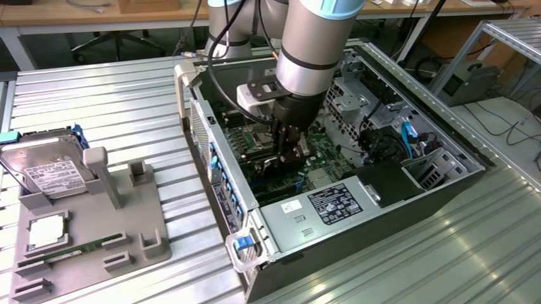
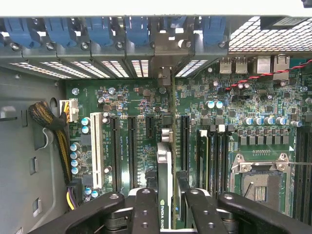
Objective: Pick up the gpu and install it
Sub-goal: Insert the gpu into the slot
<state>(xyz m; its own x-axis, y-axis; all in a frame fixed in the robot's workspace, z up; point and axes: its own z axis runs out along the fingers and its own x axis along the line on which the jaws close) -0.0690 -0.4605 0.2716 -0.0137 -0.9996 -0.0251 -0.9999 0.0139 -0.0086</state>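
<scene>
The gpu (image 2: 165, 161) stands on edge over the motherboard's (image 2: 131, 95) expansion slots. It is a thin dark card with a green-logo label, and its silver end bracket (image 2: 164, 75) sits against the rear slot openings. My gripper (image 2: 169, 195) is shut on it, with one black finger (image 2: 145, 204) on each side of the card's near end. In the exterior view my gripper (image 1: 287, 149) reaches straight down into the open computer case (image 1: 439, 136), and the gpu (image 1: 289, 158) shows as a dark sliver between the fingers.
Blue slot latches (image 2: 100, 29) line the case's rear wall. An empty CPU socket (image 2: 258, 180) and a cable bundle (image 2: 46, 119) flank the slots. Outside the case, a grey fixture (image 1: 127, 209) holds a hard drive (image 1: 47, 168), a memory stick (image 1: 72, 250) and a processor (image 1: 47, 231).
</scene>
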